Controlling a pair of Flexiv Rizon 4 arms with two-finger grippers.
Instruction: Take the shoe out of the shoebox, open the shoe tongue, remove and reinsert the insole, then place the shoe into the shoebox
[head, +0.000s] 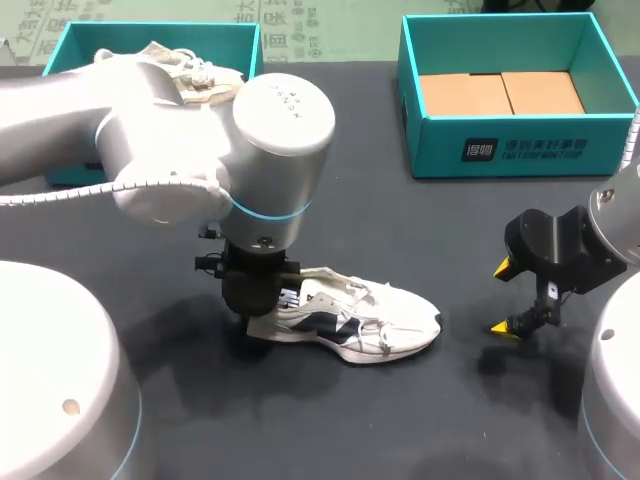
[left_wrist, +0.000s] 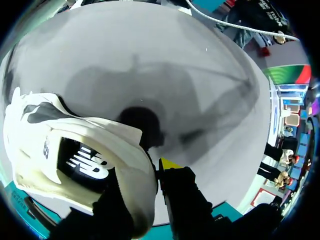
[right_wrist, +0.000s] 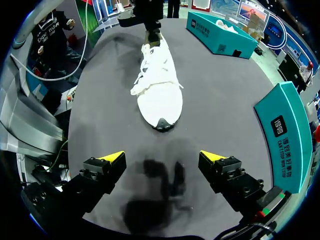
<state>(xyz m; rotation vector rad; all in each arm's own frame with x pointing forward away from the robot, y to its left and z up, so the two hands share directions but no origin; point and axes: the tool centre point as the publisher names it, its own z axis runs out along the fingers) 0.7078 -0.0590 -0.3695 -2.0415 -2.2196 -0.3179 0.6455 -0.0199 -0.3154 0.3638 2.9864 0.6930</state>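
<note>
Our left jaws pinch the padded heel collar of the white sneaker (head: 350, 320), one finger inside and one outside. It lies on the dark matte worktop (head: 420, 420), toe toward our right jaws, which hang wide open and empty. Its black insole (left_wrist: 85, 165) bears a white logo. The teal cardboard shoebox (head: 510, 150) behind carries black print.

Left arm (head: 150, 130) silver-white, cyan joint rings; right claw (head: 502, 298) black, yellow-tipped.
</note>
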